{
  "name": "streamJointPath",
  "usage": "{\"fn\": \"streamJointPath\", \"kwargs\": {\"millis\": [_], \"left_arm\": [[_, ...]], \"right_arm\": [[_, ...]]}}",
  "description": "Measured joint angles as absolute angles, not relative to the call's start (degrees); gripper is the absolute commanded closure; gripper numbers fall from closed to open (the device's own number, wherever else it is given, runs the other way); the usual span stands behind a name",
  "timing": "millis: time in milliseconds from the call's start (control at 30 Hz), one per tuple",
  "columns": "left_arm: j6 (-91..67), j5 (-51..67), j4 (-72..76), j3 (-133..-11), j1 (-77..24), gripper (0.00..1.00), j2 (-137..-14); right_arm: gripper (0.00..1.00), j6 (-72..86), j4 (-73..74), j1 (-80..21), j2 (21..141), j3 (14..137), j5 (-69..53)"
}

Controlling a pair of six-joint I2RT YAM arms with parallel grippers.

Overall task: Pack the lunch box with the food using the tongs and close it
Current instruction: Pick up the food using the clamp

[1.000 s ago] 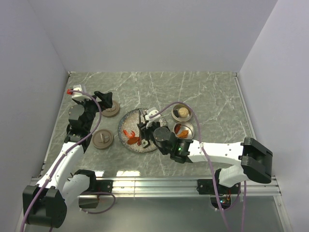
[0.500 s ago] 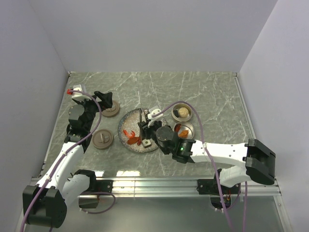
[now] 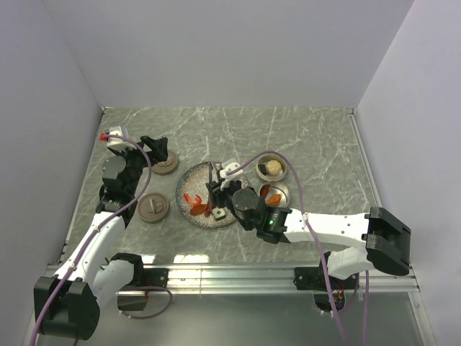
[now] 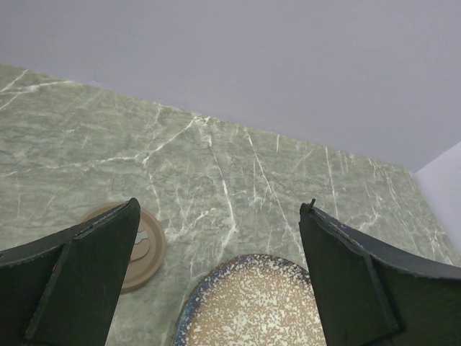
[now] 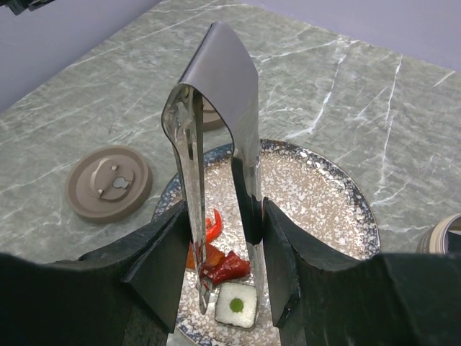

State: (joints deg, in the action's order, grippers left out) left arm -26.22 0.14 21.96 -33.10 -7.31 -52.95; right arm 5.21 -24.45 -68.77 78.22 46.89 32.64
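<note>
The right pincer (image 5: 225, 238) hides part of the right side of the plate (image 5: 317, 194). The right wrist view's right edge cuts off a tin (image 5: 444, 234).

Speckled plate (image 5: 317, 194) on seemingly marble table (image 3: 317, 137).

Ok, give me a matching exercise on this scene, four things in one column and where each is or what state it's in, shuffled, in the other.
Column one:
1. tongs
2. white square with a green centre
3. pale ball
4. left gripper

Column two:
A. inside a round tin
B. open, holding nothing
C. lying on the speckled plate
D. clamped in the right gripper

Pairs: 1-D, 2-C, 3-A, 4-B.
</note>
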Motion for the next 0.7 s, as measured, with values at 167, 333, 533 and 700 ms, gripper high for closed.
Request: {"fn": "streamJointPath", "kwargs": {"millis": [167,333,533,700], "left_arm": [[-26.22,0.14,21.96,-33.1,-7.31,0.0,-52.95],[-26.22,0.14,21.96,-33.1,-7.31,0.0,-52.95],[-26.22,0.14,21.96,-33.1,-7.31,0.01,-52.95],[-26.22,0.14,21.96,-33.1,-7.31,0.0,-52.95]], "right_arm": [[0.5,5.23,-24.43,-68.77,78.22,46.92,33.04],[0.5,5.48,-24.43,-68.77,79.0,46.92,32.97],[0.5,5.91,-23.83,-68.77,80.18,46.92,32.97],[0.53,6.17,-23.68,-68.77,80.2,46.92,32.97]]}}
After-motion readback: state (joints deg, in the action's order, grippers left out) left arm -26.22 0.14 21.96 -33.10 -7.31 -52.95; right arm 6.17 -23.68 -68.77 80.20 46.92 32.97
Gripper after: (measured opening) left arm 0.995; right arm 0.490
